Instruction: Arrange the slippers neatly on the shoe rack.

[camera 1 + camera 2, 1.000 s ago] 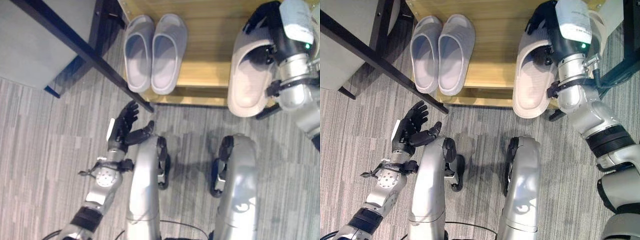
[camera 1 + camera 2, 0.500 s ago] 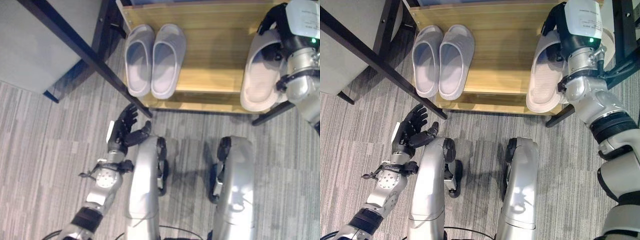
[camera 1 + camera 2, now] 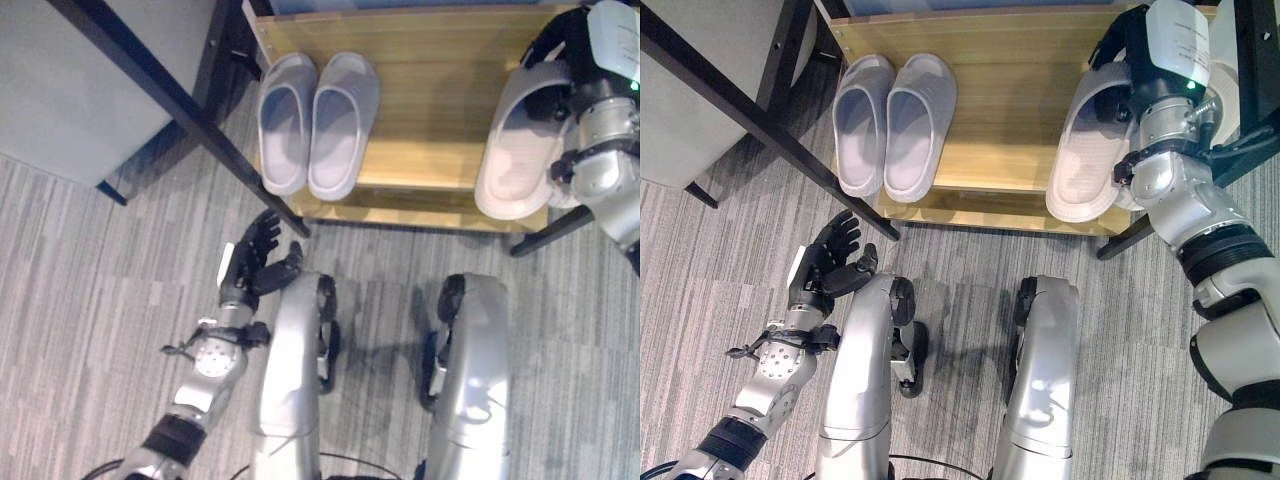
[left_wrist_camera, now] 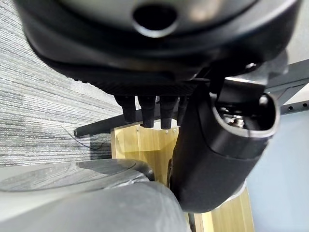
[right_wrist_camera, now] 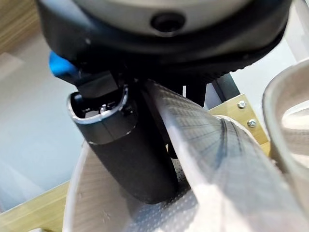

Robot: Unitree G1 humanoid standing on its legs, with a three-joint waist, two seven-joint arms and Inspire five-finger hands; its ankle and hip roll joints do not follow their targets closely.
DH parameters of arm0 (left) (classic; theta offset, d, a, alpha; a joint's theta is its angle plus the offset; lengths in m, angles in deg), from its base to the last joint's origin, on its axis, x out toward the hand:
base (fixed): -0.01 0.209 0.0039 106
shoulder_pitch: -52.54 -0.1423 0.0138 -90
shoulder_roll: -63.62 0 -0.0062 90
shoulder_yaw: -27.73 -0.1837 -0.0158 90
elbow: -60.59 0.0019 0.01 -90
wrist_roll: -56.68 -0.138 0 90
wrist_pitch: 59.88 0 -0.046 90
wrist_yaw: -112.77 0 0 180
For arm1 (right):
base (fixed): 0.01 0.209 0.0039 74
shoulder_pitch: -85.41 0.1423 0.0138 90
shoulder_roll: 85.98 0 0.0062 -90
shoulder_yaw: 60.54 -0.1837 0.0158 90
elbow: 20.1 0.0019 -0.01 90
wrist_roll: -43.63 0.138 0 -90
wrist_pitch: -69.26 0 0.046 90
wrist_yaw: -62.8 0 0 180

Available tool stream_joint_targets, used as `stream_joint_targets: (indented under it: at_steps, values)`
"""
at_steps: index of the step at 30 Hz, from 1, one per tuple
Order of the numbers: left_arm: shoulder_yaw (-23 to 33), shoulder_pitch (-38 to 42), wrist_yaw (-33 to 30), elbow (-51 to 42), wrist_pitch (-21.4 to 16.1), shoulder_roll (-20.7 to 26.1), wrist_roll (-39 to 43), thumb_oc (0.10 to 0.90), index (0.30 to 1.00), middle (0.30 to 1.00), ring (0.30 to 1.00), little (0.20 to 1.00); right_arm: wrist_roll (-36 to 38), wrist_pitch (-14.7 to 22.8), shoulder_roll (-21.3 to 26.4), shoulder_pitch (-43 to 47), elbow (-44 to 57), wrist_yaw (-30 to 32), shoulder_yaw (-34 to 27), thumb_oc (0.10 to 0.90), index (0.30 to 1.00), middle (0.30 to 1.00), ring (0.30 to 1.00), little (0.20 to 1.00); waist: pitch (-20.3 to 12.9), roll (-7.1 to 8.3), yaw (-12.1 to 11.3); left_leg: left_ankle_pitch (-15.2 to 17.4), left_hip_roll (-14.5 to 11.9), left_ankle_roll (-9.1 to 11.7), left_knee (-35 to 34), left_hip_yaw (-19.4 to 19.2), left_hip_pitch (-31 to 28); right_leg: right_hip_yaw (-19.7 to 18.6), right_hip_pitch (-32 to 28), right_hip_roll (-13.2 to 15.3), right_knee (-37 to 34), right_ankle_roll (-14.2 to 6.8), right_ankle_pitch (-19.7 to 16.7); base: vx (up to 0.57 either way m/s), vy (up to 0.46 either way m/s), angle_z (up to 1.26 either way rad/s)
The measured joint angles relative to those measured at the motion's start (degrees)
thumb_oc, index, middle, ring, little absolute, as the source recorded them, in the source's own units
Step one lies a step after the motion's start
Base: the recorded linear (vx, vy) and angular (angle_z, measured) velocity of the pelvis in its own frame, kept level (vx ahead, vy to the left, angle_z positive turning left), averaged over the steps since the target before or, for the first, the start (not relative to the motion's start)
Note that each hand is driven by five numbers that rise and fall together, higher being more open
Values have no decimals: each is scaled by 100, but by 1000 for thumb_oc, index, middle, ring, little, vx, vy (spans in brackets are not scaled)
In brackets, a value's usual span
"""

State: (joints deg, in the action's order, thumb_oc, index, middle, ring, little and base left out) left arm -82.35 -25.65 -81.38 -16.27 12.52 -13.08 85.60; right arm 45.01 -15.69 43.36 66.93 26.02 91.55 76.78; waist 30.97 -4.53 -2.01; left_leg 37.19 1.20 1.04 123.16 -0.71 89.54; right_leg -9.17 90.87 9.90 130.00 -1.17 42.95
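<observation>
Two hands to log, near first. L hand [image 3: 252,262] hangs low at about 7 o'clock in the head view, above the grey carpet [image 3: 90,280], palm inward, fingers relaxed and spread, nothing in it; idle.

Past it, at about 11 o'clock, the grey slipper pair [image 3: 318,122] sits side by side on the wooden shoe rack [image 3: 430,110], toes pointing away, heels near the front edge, sides touching or nearly so. Looks done.

At about 1 o'clock, R hand [image 3: 1140,70] grips the beige slipper [image 3: 1087,150] at its far end; wrist view shows the thumb [image 5: 126,154] inside the footbed and the strap edge pinched against it, so it's clamped on. Slipper is over the rack's R end, heel overhanging the front edge, tilted a bit vs the grey pair. Can't tell if the sole is resting on the board or just above it. A second beige slipper [image 5: 289,116] shows just beside it in the R wrist view.

Step in hand, my read: placing. To do it well: push slipper further in so heel clears the front edge, rotate to parallel w/ grey pair, set sole flat, only then release. Slide thumb out w/o dragging the strap. Watch the dark frame leg [image 3: 1170,210] near the R forearm.
</observation>
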Motion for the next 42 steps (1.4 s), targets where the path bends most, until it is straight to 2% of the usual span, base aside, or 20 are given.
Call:
stream_joint_targets:
  at_steps: [4,5,6,7,14,24,29,30,32,42]
  values:
    - [-14,-1,60,-10,0,33,-1,800,900,900,900,900,109,29,-45,0,-1,6,-142,400,300,300,300,300,-1,-2,-5,17,18,2,-4,-60,-21,-63,0,31,46,32,72,8,-21,4]
    - [-14,-1,89,-11,0,36,-1,800,900,900,900,900,107,29,-46,0,-4,6,-142,441,361,361,361,361,-1,-2,-7,23,23,1,-5,-68,-25,-73,0,32,52,24,78,9,-16,6]
    - [-54,-1,108,-17,0,42,-1,800,900,900,900,900,107,36,-48,0,-36,6,-142,588,582,582,582,582,-1,-2,-8,26,45,5,-6,-83,-28,-96,0,42,71,-8,98,10,-1,7]
    - [-61,0,108,-25,-2,48,-1,800,900,900,900,900,109,68,-57,5,-120,6,-141,800,900,900,900,900,-1,-2,-11,30,62,12,-6,-91,-28,-107,0,54,87,-13,110,15,-2,8]
    - [-135,22,117,-38,-12,51,-1,800,900,900,900,900,473,88,-98,13,-583,-28,-140,800,900,900,900,900,-1,-3,-47,64,101,54,-3,-101,-38,-123,-2,95,143,3,192,5,-4,2]
    - [-169,24,236,-32,-8,73,-1,800,900,900,900,900,1017,103,-99,10,-443,-198,-168,800,900,900,900,900,-1,-3,-66,88,98,80,28,-94,-58,-127,-5,84,180,12,216,0,0,0]
    - [-165,23,241,-23,-7,86,-1,800,900,900,900,900,1185,131,-260,-202,-90,-205,-628,800,900,900,900,900,-1,-4,-56,119,92,77,77,-82,-59,-121,-10,78,212,46,239,0,0,0]
    - [-161,22,242,-14,-5,88,-1,800,900,900,900,900,1278,132,-416,-341,61,-196,-920,800,900,900,900,900,-1,-5,-50,127,90,77,82,-74,-66,-114,-19,74,212,59,246,0,0,0]
    - [-160,21,243,-14,-5,92,-1,800,900,900,900,900,1288,238,-525,-423,160,-199,-996,800,900,900,900,900,-1,-5,-51,129,90,77,82,-74,-65,-114,-19,75,214,55,248,0,0,0]
    - [-152,25,238,-24,-6,92,-3,800,900,900,900,900,869,230,-589,-430,476,-114,-953,800,900,900,900,900,1,-2,-71,144,90,78,101,-60,-65,-100,-43,83,216,35,260,0,0,0]
